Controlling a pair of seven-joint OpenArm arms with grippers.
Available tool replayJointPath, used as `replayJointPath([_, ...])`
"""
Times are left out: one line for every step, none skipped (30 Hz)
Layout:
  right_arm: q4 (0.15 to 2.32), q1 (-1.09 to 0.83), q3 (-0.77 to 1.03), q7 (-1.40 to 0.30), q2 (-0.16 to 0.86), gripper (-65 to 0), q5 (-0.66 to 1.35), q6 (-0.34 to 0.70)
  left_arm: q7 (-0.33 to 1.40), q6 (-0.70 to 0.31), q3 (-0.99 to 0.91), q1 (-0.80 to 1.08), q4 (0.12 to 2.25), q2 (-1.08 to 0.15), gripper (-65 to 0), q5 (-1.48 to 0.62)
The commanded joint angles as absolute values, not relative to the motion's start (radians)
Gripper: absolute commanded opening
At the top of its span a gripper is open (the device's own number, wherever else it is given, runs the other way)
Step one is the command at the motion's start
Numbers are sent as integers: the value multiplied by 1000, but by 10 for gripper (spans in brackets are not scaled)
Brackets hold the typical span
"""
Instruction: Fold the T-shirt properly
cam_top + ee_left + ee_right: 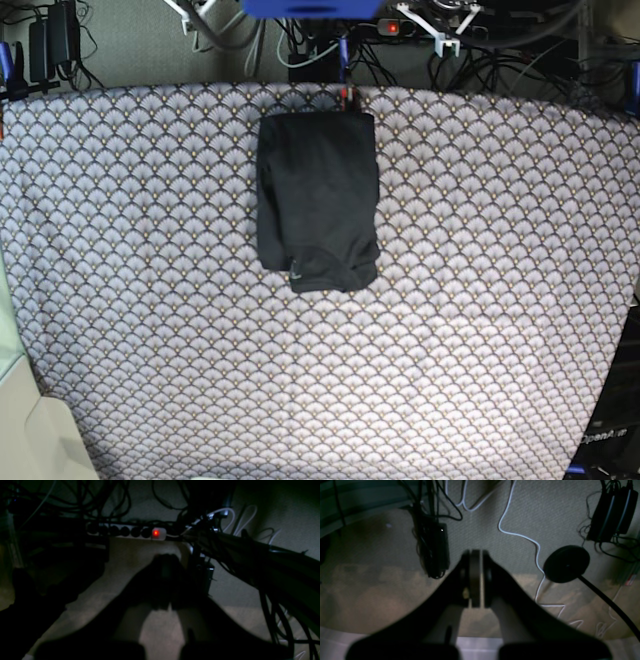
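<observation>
- Scallop-patterned tablecloth (150,300) covers the table; cables and a power strip (125,531) sit on the floor past its far edge.
- T-shirt (318,200) lies folded into a compact rectangle at the far edge, centre.
- Left hand (166,565) is together, empty, off the table.
- Right hand (475,577) is together, empty, over the floor.

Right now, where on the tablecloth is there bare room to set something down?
Bare tablecloth lies wide left, right and in front of the folded T-shirt. Crowded only at the far edge behind the shirt, where cables bunch beyond the cloth.
</observation>
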State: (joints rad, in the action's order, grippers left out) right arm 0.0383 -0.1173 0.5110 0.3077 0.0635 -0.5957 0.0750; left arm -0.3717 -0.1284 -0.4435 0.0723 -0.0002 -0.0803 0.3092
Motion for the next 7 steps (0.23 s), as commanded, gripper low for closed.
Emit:
replayJointPath([38, -124, 510, 312, 67, -650, -595, 99, -381, -131, -446, 77, 0, -84, -650, 306])
replayJointPath([38, -124, 510, 312, 67, -650, -595, 113, -381, -130, -446, 77, 0, -84, -650, 306])
replayJointPath([38, -124, 510, 312, 67, -650, -595, 120, -381, -130, -446, 77, 0, -84, -650, 306])
replayJointPath([38, -124, 510, 314, 67, -650, -595, 125, -381, -130, -446, 77, 0, -82, -650, 306])
replayJointPath([38, -124, 510, 314, 67, -650, -595, 127, -381, -130, -446, 77, 0, -82, -650, 306])
replayJointPath([38, -124, 510, 315, 67, -650, -595, 131, -381, -130, -446, 77, 0, -82, -650, 306])
replayJointPath([39, -124, 510, 317, 67, -650, -595, 131, -381, -130, -446, 77, 0, -82, -650, 309])
